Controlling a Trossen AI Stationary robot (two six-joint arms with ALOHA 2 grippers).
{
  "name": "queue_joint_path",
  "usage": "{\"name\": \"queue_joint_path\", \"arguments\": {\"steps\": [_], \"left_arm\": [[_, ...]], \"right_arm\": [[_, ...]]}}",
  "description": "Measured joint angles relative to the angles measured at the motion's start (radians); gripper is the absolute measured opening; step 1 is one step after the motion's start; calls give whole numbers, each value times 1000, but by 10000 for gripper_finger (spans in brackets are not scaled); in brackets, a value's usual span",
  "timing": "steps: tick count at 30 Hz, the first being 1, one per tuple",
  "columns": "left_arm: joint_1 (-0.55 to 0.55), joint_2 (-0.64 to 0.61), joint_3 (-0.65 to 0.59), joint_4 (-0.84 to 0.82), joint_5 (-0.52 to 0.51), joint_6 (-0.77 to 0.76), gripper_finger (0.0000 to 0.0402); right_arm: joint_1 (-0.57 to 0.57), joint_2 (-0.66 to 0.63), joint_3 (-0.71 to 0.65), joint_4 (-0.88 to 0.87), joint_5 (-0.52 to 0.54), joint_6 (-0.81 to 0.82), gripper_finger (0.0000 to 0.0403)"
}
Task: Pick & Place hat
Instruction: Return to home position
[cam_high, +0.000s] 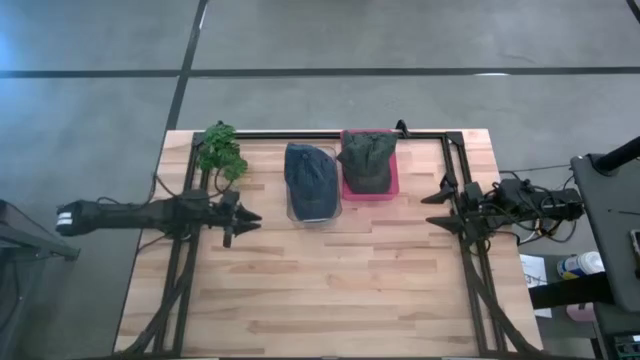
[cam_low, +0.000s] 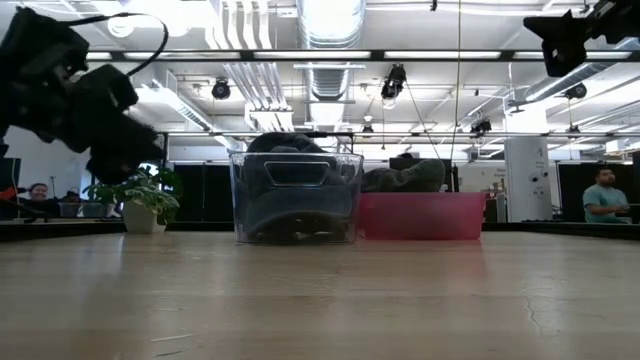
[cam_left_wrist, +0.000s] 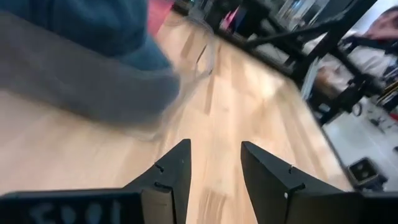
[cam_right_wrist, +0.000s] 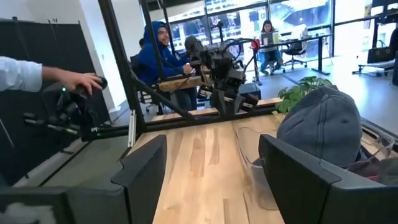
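Blue cap (cam_high: 310, 178) sits in the transparent bin (cam_high: 313, 217), green cap (cam_high: 366, 158) in the red bin (cam_high: 392, 185) touching beside it, both near the bench's (cam_high: 330, 290) far edge. Left pincer (cam_high: 245, 222) hovers over the left side, fingers apart, empty. Right pincer (cam_high: 428, 211) on the right, spread wide, holding nothing.

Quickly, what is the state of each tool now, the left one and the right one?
Left tool: open, holding nothing.
Right tool: open, holding nothing.
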Motion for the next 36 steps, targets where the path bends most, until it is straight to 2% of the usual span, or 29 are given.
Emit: {"name": "queue_joint_path", "arguments": {"steps": [2,5,11,24,29,32,36], "left_arm": [[-1,-76,3,-63,-16,-2,133],[2,-170,5,-57,-57,-1,133],[2,-339,7,-37,-58,-2,133],[2,-331,0,-51,-59,-4,133],[2,-321,-1,-54,-59,-3,133],[2,-313,-1,-58,-58,-3,133],[2,-306,-1,-59,-58,-3,133]], "right_arm": [[0,4,0,1,0,1,249],[0,-8,-4,1,-1,1,249],[-57,-66,-46,23,-4,0,249],[-154,-64,-260,36,-4,1,249],[-183,-67,-282,124,0,1,249],[-182,-67,-331,265,-3,2,249],[-181,-67,-329,273,-3,1,249]]}}
